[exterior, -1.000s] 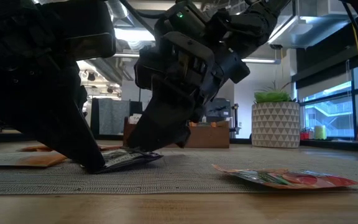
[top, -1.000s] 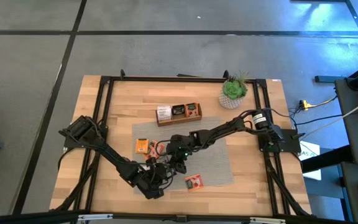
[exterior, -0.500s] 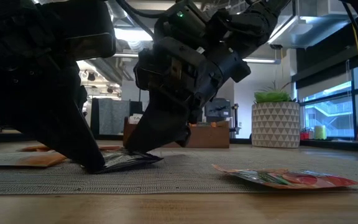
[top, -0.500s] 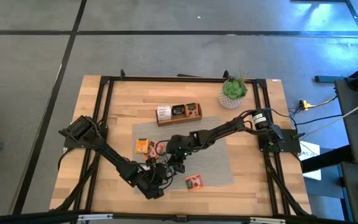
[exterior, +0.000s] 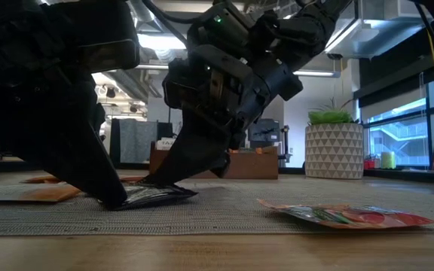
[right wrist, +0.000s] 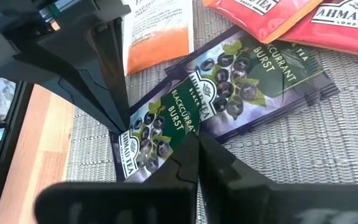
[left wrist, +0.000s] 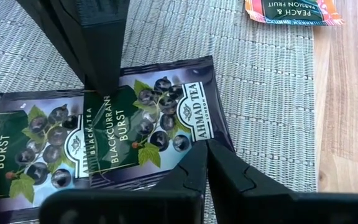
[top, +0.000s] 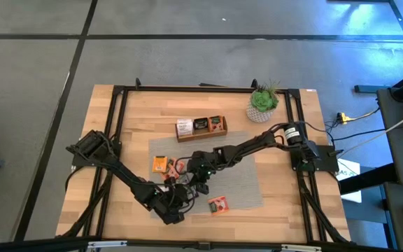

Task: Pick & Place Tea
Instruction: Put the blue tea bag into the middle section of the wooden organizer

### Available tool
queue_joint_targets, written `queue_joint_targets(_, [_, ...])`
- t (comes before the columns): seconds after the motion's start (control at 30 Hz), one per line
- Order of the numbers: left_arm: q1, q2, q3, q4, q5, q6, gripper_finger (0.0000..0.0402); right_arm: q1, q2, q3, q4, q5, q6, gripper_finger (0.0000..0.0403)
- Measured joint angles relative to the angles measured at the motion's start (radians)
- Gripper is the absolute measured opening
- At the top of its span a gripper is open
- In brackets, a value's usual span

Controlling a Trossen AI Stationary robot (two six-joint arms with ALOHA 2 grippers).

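Two dark grippers meeting nose to nose over one black blackcurrant tea sachet (left wrist: pixel 148 118), flat on the grey woven mat (left wrist: pixel 272 99) near the table's front edge. Right gripper (right wrist: pixel 194 140) shut, fingertips pressed together at the sachet's edge, reaching in from the far side. Left gripper (left wrist: pixel 207 146) also shut, tips together at the sachet's near edge, apparently pinning it down; whether it truly pinches the foil, hard to tell. Sachet directly beneath both sets of tips, long axis running crosswise to the left gripper's reach and roughly along the right gripper's line. A second blackcurrant sachet (right wrist: pixel 272 78) just beyond the first from the right gripper, overlapping it. Red sachets (right wrist: pixel 309 22) and a white-and-orange one (right wrist: pixel 157 31) farther past that. A peach sachet (left wrist: pixel 294 9) well beyond the left gripper's tips, at the mat's edge. Wooden tray (top: pixel 201 127) well apart, toward the table's back, beyond the right gripper.

Compared with a second ago: right gripper's fingers, then spread on the sachet, now closed. Arms and sachets otherwise unmoved. Probably the grasp just made, lift to follow.
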Motion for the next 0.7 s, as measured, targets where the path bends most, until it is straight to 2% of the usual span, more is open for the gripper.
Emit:
queue_joint_targets(0.17, [-0.008, -0.023, -0.005, -0.003, -0.017, -0.002, 0.001, -0.027, -0.024, -0.001, -0.01, -0.042, 0.001, 0.0003])
queue_joint_targets(0.37, [-0.013, -0.088, -0.005, 0.008, -0.028, -0.002, 0.0013, -0.074, -0.116, -0.001, -0.035, -0.072, -0.005, 0.0002])
queue_joint_targets(0.57, [-0.011, -0.174, -0.004, 0.013, -0.075, -0.002, 0.0011, -0.149, -0.261, -0.001, -0.145, -0.047, -0.104, 0.0002])
queue_joint_targets(0.7, [-0.012, -0.227, -0.003, 0.001, -0.163, 0.002, 0.0013, -0.227, -0.389, -0.012, -0.273, 0.006, -0.188, 0.0001])
